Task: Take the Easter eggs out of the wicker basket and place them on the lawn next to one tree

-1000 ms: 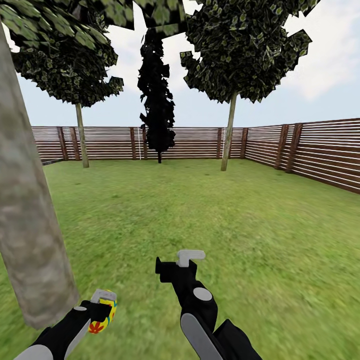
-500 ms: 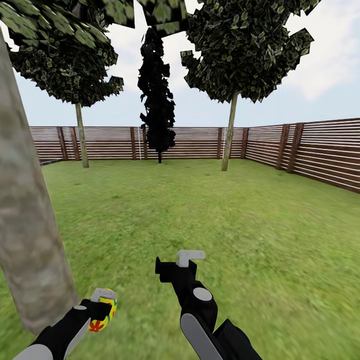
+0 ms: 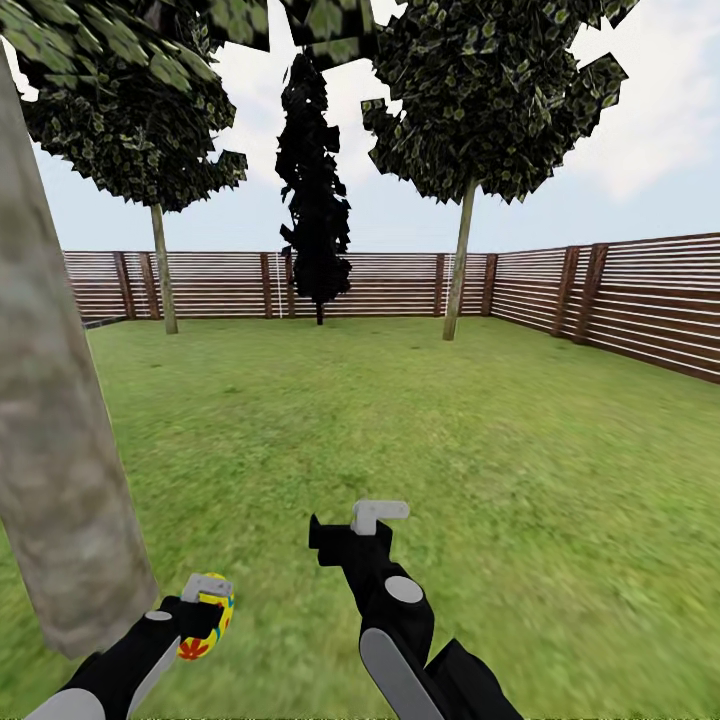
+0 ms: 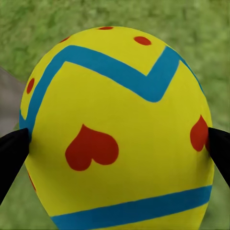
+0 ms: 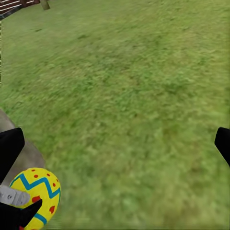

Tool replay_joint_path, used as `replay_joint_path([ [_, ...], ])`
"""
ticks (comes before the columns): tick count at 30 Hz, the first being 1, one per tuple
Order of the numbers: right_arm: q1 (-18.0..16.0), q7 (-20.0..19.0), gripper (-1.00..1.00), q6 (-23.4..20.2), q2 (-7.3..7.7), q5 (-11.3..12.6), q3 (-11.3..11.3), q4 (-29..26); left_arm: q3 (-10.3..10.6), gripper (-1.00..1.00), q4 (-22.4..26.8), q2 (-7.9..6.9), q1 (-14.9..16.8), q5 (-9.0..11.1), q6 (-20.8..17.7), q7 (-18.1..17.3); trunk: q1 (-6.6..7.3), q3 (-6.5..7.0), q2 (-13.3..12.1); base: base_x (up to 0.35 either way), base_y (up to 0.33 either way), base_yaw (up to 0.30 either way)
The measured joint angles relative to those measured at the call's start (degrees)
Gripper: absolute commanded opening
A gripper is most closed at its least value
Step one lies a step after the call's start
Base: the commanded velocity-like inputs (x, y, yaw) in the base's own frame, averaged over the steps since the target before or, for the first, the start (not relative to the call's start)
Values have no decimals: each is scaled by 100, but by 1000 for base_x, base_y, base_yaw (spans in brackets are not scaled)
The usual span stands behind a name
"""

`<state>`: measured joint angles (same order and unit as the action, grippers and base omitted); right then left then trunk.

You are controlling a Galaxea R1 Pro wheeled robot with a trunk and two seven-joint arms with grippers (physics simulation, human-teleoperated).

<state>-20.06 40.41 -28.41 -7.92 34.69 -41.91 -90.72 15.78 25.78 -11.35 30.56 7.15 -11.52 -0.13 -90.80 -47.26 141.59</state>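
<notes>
From where I stand, the thick mottled tree (image 3: 55,420) takes up the far left, its trunk meeting the lawn (image 3: 480,440) at about nine o'clock from the robot's arms. Right beside that trunk base, toward four o'clock of it, the left gripper (image 3: 207,612) is clamped on an Easter egg (image 3: 210,622). The left wrist view confirms the hold: the yellow egg (image 4: 117,134), with its blue zigzag and red hearts, sits squeezed between the two dark fingertips (image 4: 12,153), one on each flank. Its long axis seems to run roughly along the fingers, blunt end outward, though I would not swear to the tilt.

What matters for the next move, I think, is that the egg hangs just beside the trunk and above the grass, so the drop spot lies almost straight down, at six o'clock from the gripper. A short lowering and a release near the roots should do; let go from too high and it may roll away from the tree.

Further right, the right gripper (image 3: 365,520) hovers over bare grass with its fingers spread wide and nothing between them. Its wrist view looks across open lawn and catches the held egg (image 5: 34,194) at the edge. The left arm is plainly the nearer one to the tree. The fence (image 3: 640,305) closes the garden behind.
</notes>
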Motion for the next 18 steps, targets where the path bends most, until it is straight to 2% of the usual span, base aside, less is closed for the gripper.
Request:
replay_joint_path([
  [4,0,22,100,7,2,-14,-131,0,-2,-100,-9,-33,6,0,142,1,-88,-72,160,0,0,0],
  [18,0,35,100,3,2,-17,-161,0,-7,-100,-42,-79,9,7,357,17,-125,-382,180,0,0,0],
])
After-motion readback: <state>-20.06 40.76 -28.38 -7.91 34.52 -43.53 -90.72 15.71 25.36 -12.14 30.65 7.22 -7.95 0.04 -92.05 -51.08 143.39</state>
